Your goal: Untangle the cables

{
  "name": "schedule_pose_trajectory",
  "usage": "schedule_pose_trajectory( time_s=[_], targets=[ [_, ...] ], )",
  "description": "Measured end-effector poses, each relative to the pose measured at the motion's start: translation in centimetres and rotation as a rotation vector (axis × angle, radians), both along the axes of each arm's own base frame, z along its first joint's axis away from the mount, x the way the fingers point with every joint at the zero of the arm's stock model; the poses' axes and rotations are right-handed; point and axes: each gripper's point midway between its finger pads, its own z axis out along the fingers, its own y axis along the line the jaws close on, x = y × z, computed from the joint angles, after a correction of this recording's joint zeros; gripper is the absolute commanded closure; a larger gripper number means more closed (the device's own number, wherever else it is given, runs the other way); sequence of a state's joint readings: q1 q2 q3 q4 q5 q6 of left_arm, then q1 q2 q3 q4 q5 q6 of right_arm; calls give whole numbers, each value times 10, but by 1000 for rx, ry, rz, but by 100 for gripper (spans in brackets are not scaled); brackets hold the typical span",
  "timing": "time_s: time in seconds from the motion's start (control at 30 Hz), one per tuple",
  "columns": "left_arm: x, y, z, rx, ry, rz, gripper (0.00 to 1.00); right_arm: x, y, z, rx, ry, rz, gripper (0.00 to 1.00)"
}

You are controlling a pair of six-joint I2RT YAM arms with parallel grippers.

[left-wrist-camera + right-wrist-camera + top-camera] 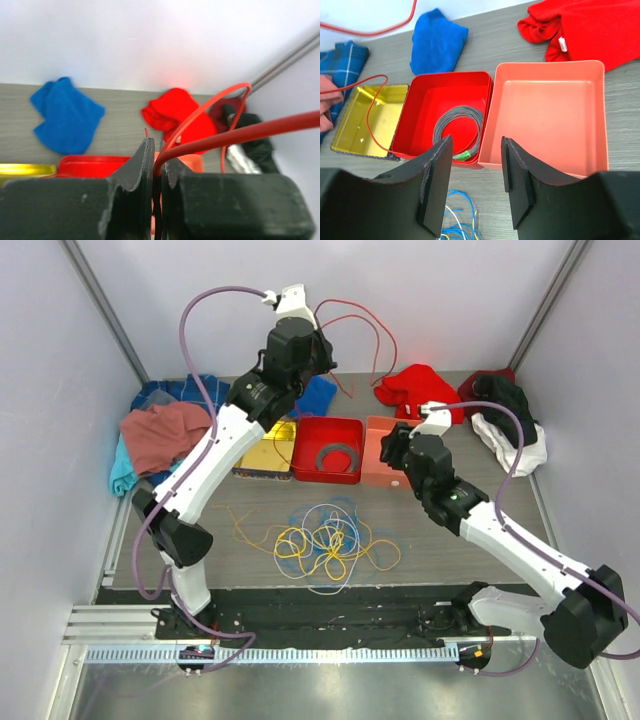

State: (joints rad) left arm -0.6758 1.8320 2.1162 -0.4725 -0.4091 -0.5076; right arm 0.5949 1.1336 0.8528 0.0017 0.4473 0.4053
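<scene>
**Desk:** Where is your left claw?

**Me:** I have the left gripper (155,155) raised high toward the back wall. Its jaws are pressed together on the thin red cable (240,132). On its wrist camera I see the wire leave the two fingers and arch away to the right in loops.

**Desk:** And lower down?

**Me:** From my right wrist view, more of that red wire runs across the shallow yellow metal tin (355,130) toward the near corner of the square red plastic tray (450,75). I cannot tell whether it touches the tin.

**Desk:** The other cables?

**Me:** The tangled heap of yellow, blue, white and orange cables (325,540) lies on the grey table (420,560). It sits in front of the trays, between my two arms. Neither claw touches it.

**Desk:** Right claw?

**Me:** The right gripper (476,150) hangs above the near rims, where the red tray meets the salmon-pink plastic tray (545,63). Its jaws stand apart with nothing between them.

**Desk:** Anything in the red tray?

**Me:** A flat grey coiled ring (460,108) with a green tip lies in it.

**Desk:** Behind the trays?

**Me:** A crumpled blue cloth (318,395) sits behind the red tray and a crumpled red cloth (420,390) behind the salmon one. A rust-pink cloth (165,435) is heaped at the far left.
</scene>
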Motion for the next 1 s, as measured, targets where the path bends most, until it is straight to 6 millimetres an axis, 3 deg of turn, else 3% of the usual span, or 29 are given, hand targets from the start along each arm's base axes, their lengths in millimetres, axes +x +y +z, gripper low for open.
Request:
schedule_pose_trajectory(
  time_s=[0.07, 0.17, 0.57, 0.73, 1.0],
  targets=[
    [-4, -9, 14, -42, -20, -28, 100, -3, -4, 6, 15, -16, -14, 49],
    [-8, -23, 19, -106, -21, -74, 100, -8, -9, 7, 23, -22, -27, 49],
    [-10, -91, -39, -322, 139, -287, 100, -23, -27, 3, 24, -32, -64, 50],
    [-14, -111, -19, -468, 115, -386, 100, -31, -33, 3, 42, -34, -73, 50],
    [-21, -133, 19, -746, 75, -537, 100, -51, -47, 24, 97, -92, -85, 50]
  ],
)
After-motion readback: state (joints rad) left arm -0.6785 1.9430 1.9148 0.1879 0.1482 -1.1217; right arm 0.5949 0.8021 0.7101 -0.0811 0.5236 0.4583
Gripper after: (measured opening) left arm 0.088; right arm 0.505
